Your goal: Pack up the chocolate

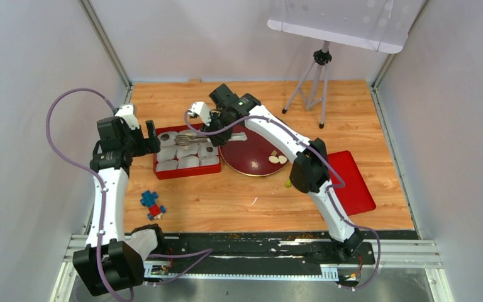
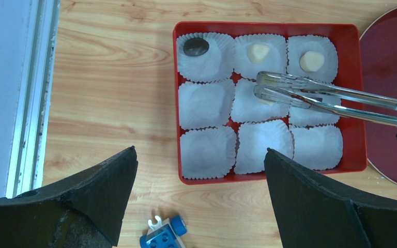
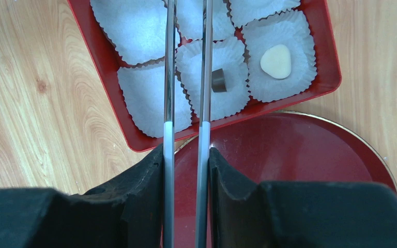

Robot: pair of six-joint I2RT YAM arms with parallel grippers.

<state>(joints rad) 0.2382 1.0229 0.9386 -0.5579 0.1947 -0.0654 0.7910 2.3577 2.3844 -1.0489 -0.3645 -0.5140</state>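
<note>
Chocolate [image 1: 278, 159] is split between the red tray [image 2: 269, 28] and the round dark plate [image 3: 300, 165] just to its right. By the tray's left end the left gripper [image 2: 200, 152] hangs with its fingers [image 2: 93, 196] spread wide and nothing between them. Nearer than the tray's left corner, some toy blocks [image 1: 152, 204] lie on the tabletop [image 1: 226, 201]. The tray holds nine white paper cups [image 2: 207, 103] in three rows. In the far row, a dark chocolate [image 2: 196, 46] sits in the left cup, a pale chocolate [image 2: 258, 51] in the middle cup and another pale one [image 2: 311, 61] in the right cup. The near row's cups show no candy. Metal tongs [image 2: 336, 101] reach in from the tray's right side across the middle row. Their tips are nearly together over the centre cup, and whether they pinch anything there cannot be told. In the right wrist view a second dark piece [image 3: 218, 80] lies in the middle row's right cup, just beside one arm of the tongs. The right gripper [image 3: 186, 155] is clamped on the tongs' two arms and hangs over the plate's edge beside the tray. On the side of the plate away from the tray lie a few pale pieces. Farther right still, well apart from the tray, a flat red lid [image 1: 352, 182] rests on the tabletop.
</note>
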